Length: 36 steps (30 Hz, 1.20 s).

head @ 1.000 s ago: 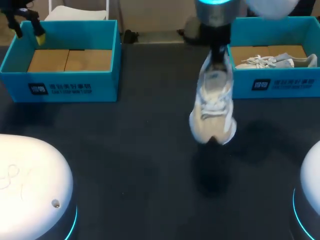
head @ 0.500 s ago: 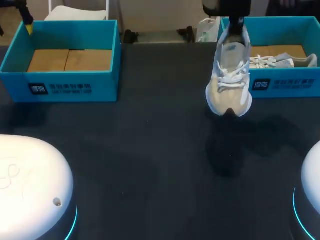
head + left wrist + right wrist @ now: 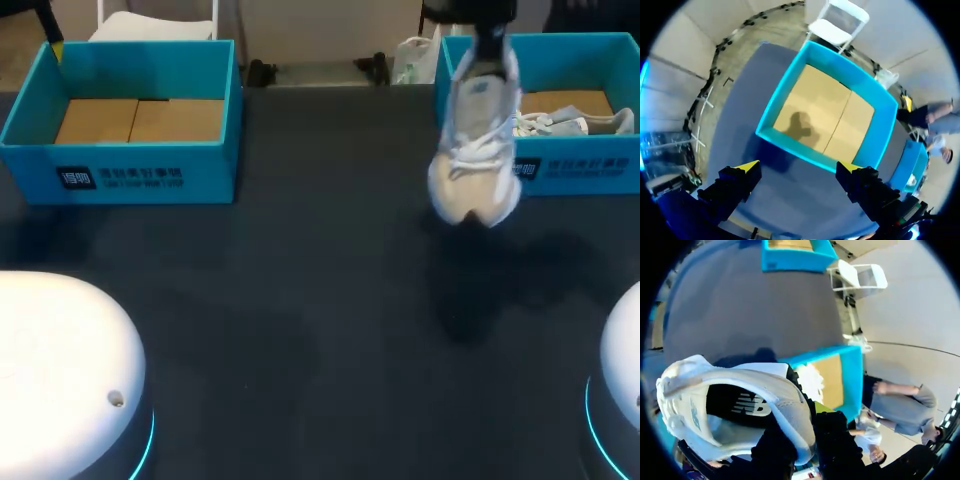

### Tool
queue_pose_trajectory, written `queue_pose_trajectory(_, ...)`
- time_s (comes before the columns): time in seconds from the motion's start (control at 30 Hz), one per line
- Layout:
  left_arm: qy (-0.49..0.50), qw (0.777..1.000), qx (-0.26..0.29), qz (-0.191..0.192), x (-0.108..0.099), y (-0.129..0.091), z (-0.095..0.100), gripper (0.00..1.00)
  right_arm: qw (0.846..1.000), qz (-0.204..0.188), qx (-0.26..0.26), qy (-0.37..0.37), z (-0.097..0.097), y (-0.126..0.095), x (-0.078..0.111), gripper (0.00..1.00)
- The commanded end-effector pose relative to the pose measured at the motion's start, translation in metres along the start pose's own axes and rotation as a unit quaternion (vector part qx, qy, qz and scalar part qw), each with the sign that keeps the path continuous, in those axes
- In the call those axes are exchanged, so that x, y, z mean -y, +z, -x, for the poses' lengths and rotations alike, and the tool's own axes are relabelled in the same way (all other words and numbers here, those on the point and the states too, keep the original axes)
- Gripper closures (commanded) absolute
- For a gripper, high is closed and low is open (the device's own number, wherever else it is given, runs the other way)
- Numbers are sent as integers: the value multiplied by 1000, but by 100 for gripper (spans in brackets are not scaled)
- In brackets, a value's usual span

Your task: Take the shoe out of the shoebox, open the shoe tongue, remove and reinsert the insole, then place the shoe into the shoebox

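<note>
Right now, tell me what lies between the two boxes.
Head view: only bare table lies between the left box and the right box. The shoe hangs in the air near the right box's left wall.

Two open teal shoeboxes (image 3: pixel 120 178) (image 3: pixel 575 168), two white shoes (image 3: pixel 478 140) (image 3: pixel 578 122), two yellow-tipped tools (image 3: pixel 799 169) (image 3: pixel 805 432), one per arm.

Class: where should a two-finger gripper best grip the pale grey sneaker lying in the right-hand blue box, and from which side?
Probably its heel end, from above: the pale grey sneaker lies low in the blue box, laces toward the hanging white shoe, heel end unobstructed, and the box walls block a sideways approach.
</note>
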<state>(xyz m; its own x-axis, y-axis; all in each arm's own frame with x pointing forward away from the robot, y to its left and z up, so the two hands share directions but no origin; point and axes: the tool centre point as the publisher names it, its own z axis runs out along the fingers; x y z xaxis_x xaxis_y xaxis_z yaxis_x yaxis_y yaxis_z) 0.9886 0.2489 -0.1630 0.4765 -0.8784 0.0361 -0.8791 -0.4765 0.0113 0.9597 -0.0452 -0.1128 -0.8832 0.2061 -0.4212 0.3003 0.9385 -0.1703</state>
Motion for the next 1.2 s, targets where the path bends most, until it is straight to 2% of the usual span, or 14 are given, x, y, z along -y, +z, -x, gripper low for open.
queue_pose_trajectory(0.03,-3,1000,-1,-12,-7,0,2,0,1000,-10,-2,2,36,-12,33,100)
queue_pose_trajectory(0.07,-3,1000,-1,-12,-7,0,2,0,1000,7,0,0,44,-13,41,100)
queue_pose_trajectory(0.13,-3,1000,-1,-12,-7,0,2,0,1000,-15,3,-4,60,-10,52,100)
queue_pose_trajectory(0.27,-3,1000,-1,-12,-7,0,2,0,1000,12,6,-12,91,-1,70,100)
queue_pose_trajectory(0.43,-3,1000,-1,-12,-7,0,2,0,999,6,14,-34,114,13,71,100)
queue_pose_trajectory(0.6,-3,1000,-1,-12,-7,0,2,0,999,22,14,-26,150,36,78,100)
queue_pose_trajectory(1.03,-3,1000,-1,-12,-7,0,2,0,999,22,14,-26,150,36,78,100)
queue_pose_trajectory(1.1,-3,1000,-1,-12,-7,0,2,0,1000,24,11,-7,164,45,81,100)
queue_pose_trajectory(1.17,-3,1000,-1,-12,-7,0,2,0,1000,1,15,-5,185,58,88,100)
queue_pose_trajectory(1.2,-3,1000,-1,-12,-7,0,2,0,1000,6,15,-2,191,61,91,100)
